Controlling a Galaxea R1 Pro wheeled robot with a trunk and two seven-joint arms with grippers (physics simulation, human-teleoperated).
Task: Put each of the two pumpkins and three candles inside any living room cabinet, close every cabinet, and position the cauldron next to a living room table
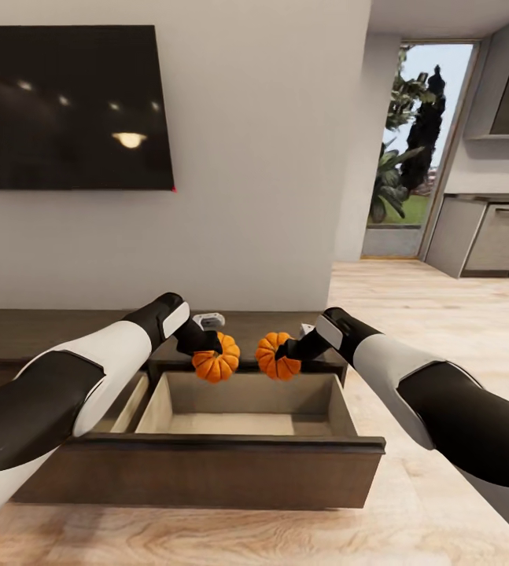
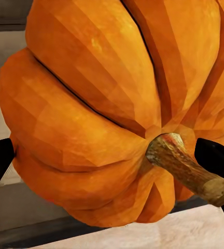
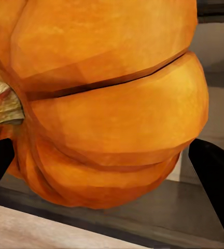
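At the frame's centre, the left gripper (image 1: 207, 350) is clamping one bright-orange, deeply ribbed pumpkin (image 1: 215, 359), its woody brown stem (image 2: 187, 168) jutting sideways. The right gripper (image 1: 289, 354) is gripping the second pumpkin (image 1: 274, 356) just beside it. Both are hanging above the cabinet's (image 1: 199, 472) pulled-out, pale-lined drawer (image 1: 246, 401).

Location: home living room. Indicators: wall-mounted television (image 1: 69, 106), low wooden cabinet (image 1: 199, 464) beneath, light wood floor (image 1: 411, 314), adjoining kitchen units (image 1: 490, 236), garden doorway (image 1: 415, 149).
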